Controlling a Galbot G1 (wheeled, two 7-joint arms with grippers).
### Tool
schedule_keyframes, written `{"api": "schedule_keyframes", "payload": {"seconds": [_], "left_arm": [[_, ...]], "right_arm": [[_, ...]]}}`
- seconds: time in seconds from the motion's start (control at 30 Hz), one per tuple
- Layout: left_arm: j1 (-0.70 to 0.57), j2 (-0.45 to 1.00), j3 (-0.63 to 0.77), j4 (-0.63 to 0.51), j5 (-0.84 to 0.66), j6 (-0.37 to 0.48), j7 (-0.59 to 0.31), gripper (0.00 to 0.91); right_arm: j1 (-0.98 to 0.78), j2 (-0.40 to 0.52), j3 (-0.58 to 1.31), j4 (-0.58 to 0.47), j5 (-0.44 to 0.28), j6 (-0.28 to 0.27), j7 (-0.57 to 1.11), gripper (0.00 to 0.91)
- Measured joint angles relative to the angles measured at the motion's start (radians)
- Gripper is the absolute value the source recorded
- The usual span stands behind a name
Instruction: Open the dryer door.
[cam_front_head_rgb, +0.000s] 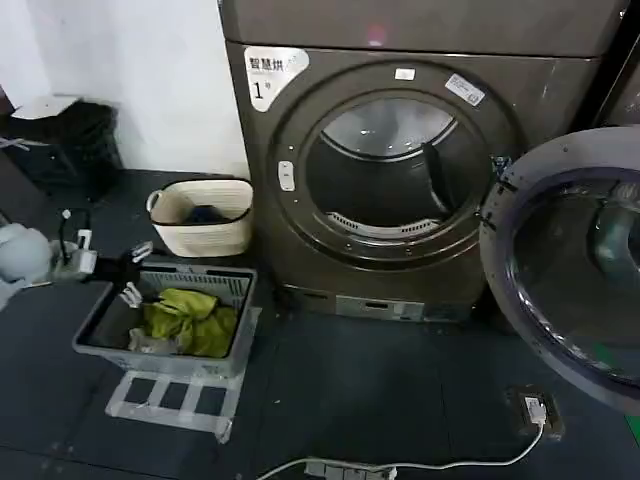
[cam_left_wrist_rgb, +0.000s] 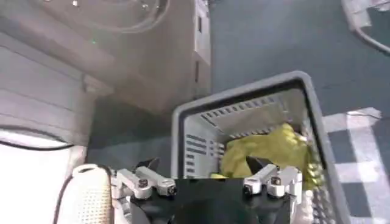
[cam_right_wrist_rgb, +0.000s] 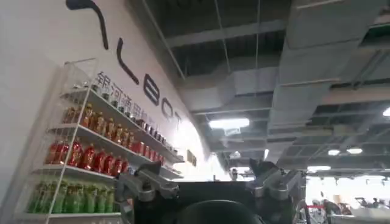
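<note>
The bronze-grey dryer marked "1" (cam_front_head_rgb: 262, 92) faces me with its drum opening (cam_front_head_rgb: 385, 170) uncovered. The dryer door (cam_front_head_rgb: 580, 270), a wide pale ring around dark glass, is swung out to the right and hangs on its hinge at the opening's right side. My left gripper (cam_front_head_rgb: 137, 272) hovers low on the left over a grey laundry basket, far from the door. In the left wrist view the left gripper (cam_left_wrist_rgb: 203, 164) is open and holds nothing. My right gripper (cam_right_wrist_rgb: 207, 167) is open too, pointing up towards a ceiling and a wall of shelves.
The grey laundry basket (cam_front_head_rgb: 100, 335) holds yellow-green cloth (cam_front_head_rgb: 190, 320) and rests on the floor. A white woven basket (cam_front_head_rgb: 200, 235) stands beside the dryer. A black crate (cam_front_head_rgb: 60, 140) sits back left. A cable and power strip (cam_front_head_rgb: 400, 468) cross the floor near a socket (cam_front_head_rgb: 535, 410).
</note>
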Motion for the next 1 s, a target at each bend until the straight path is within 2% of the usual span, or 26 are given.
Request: {"api": "schedule_keyframes", "payload": {"seconds": [0.23, 0.57, 1.0], "left_arm": [[-0.03, -0.046, 0.007, 0.089, -0.007, -0.025, 0.109, 0.907], [-0.049, -0.1, 0.029, 0.192, 0.02, -0.039, 0.121, 0.907], [-0.066, -0.132, 0.031, 0.271, 0.079, -0.068, 0.154, 0.907]], "right_arm": [[-0.003, 0.0, 0.0, -0.001, 0.002, 0.0, 0.0, 0.907], [-0.009, 0.0, 0.003, -0.004, 0.007, 0.003, -0.001, 0.907], [-0.01, 0.001, 0.005, 0.002, 0.01, 0.002, -0.001, 0.907]]}}
